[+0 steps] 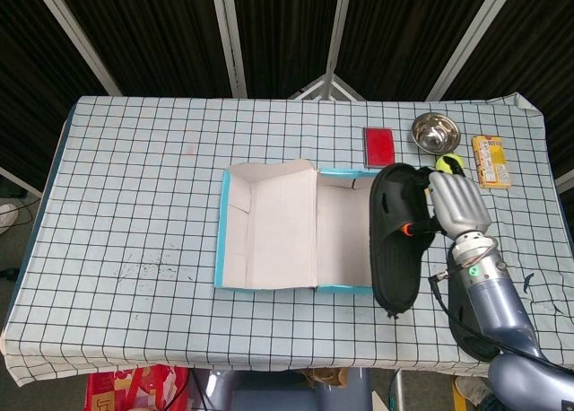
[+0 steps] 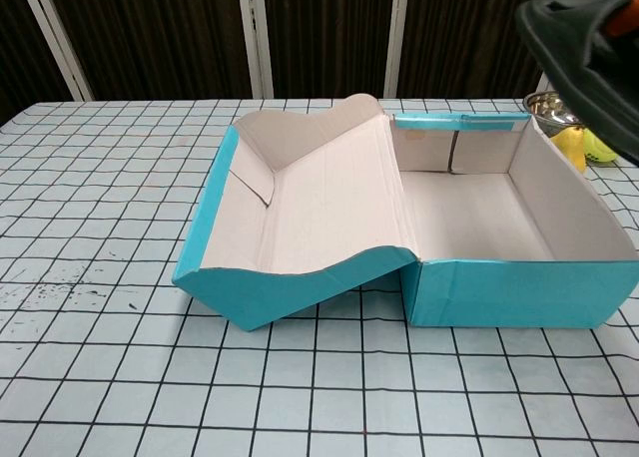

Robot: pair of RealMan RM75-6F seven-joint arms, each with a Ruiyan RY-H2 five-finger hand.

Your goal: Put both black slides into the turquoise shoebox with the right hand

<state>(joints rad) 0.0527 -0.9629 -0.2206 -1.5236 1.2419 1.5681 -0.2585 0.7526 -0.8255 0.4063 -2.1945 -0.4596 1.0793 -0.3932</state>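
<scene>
The turquoise shoebox (image 1: 341,289) lies open mid-table, its lid folded out to the left, and nothing lies inside it. My right hand (image 1: 457,206) grips one black slide (image 1: 393,249) by its strap and holds it in the air over the box's right wall. In the chest view that slide (image 2: 584,43) hangs high at the top right above the shoebox (image 2: 509,292). The second black slide (image 1: 468,335) lies on the table at the right, mostly under my right forearm. My left hand shows in neither view.
Behind the box stand a red case (image 1: 378,146), a steel bowl (image 1: 434,131), a tennis ball (image 1: 448,162) and a yellow packet (image 1: 491,160). A yellow pear (image 2: 571,140) sits by the box's far right corner. The table's front edge runs close below the forearm.
</scene>
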